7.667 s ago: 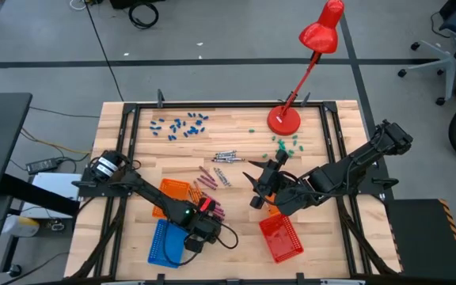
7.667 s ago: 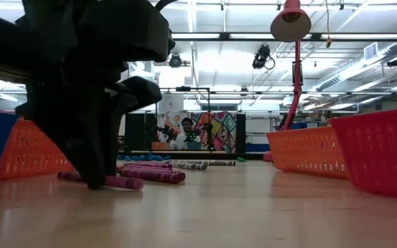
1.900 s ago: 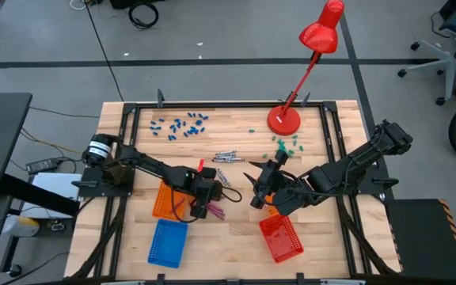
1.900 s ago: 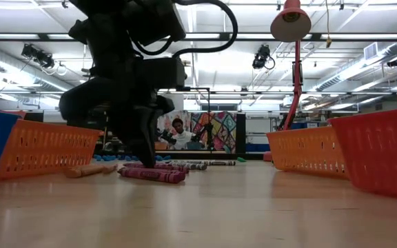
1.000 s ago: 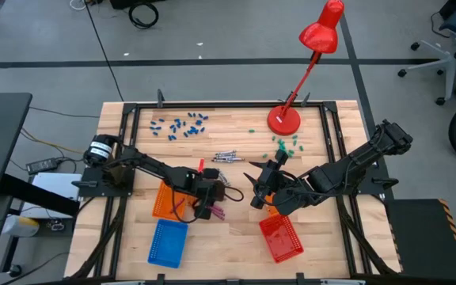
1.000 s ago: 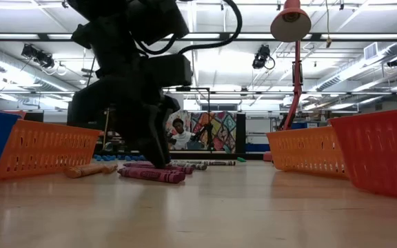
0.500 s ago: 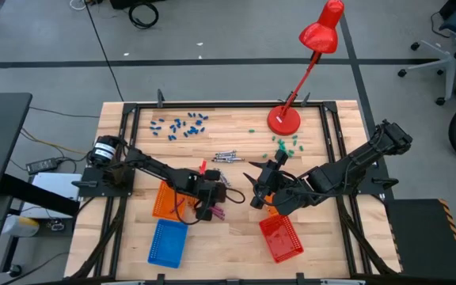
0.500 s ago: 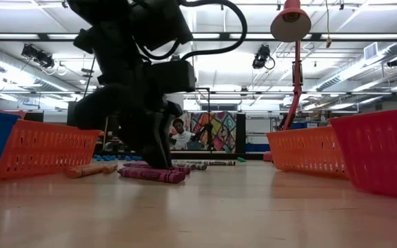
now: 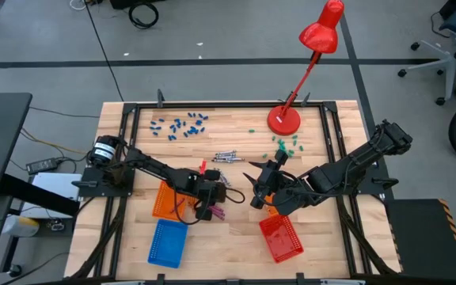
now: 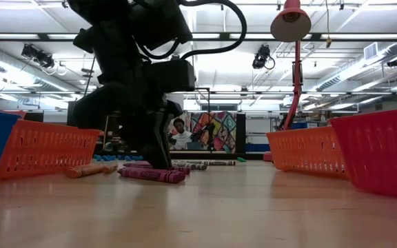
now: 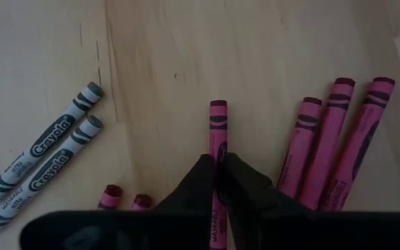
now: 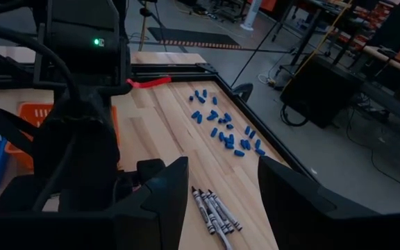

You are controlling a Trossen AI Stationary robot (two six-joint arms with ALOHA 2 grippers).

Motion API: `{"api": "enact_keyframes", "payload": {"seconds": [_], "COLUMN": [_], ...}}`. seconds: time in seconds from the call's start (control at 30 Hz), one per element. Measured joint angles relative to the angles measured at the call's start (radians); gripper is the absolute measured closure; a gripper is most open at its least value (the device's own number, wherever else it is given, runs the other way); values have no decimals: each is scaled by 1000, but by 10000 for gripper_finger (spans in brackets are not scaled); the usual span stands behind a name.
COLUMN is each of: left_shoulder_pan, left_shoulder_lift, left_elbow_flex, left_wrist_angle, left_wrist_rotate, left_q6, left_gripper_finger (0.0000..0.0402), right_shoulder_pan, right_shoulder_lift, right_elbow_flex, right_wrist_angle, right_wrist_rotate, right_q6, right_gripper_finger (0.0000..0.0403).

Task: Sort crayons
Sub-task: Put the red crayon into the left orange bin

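Since the earlier frame, my left gripper (image 11: 220,182) has moved toward the back of the table, fingers nearly closed around one magenta crayon (image 11: 217,149). Neighbouring magenta crayons (image 11: 339,139) might get nudged. My right gripper (image 12: 217,182) waits open.

Grey crayons (image 12: 216,209) between parted fingers (image 12: 160,193); blue pieces (image 12: 223,131) beyond.

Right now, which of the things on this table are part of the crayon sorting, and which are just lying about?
Part of the job:
- pink crayons, one pinched in the left gripper
- grey crayons
- orange basket, blue basket, red basket
- right gripper, waiting with jaws open

Just lying about:
- red desk lamp
- small blue pieces
- small green pieces
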State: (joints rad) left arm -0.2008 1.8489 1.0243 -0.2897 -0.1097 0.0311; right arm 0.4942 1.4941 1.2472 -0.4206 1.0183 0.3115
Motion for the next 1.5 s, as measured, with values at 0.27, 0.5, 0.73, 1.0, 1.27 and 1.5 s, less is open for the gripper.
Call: {"api": "enact_keyframes", "payload": {"seconds": [0.27, 0.5, 0.73, 1.0, 1.27, 1.5], "left_shoulder_pan": [1, -6, -22, -83, -151, -202], "left_shoulder_lift": [-77, -81, -83, -84, -96, -137], "left_elbow_flex": [12, 106, 235, 345, 343, 343], "left_wrist_angle": [-115, -256, -399, -646, -848, -942], "left_wrist_rotate": [-4, -3, -3, -3, -55, -75], "left_q6": [-9, -5, -6, -56, -127, -151], "left_gripper_finger": [371, 370, 370, 370, 370, 370], "right_shoulder_pan": [0, 0, 0, 0, 0, 0], "right_shoulder_lift": [0, 0, 0, 0, 0, 1], "right_elbow_flex": [0, 0, 0, 0, 0, 0], "right_wrist_angle": [-1, -1, -1, -9, -9, -7], "right_wrist_rotate": [0, 0, -1, -18, -18, -21], "right_q6": [0, 0, 0, 0, 3, 5], "right_gripper_finger": [225, 225, 225, 225, 225, 225]}}
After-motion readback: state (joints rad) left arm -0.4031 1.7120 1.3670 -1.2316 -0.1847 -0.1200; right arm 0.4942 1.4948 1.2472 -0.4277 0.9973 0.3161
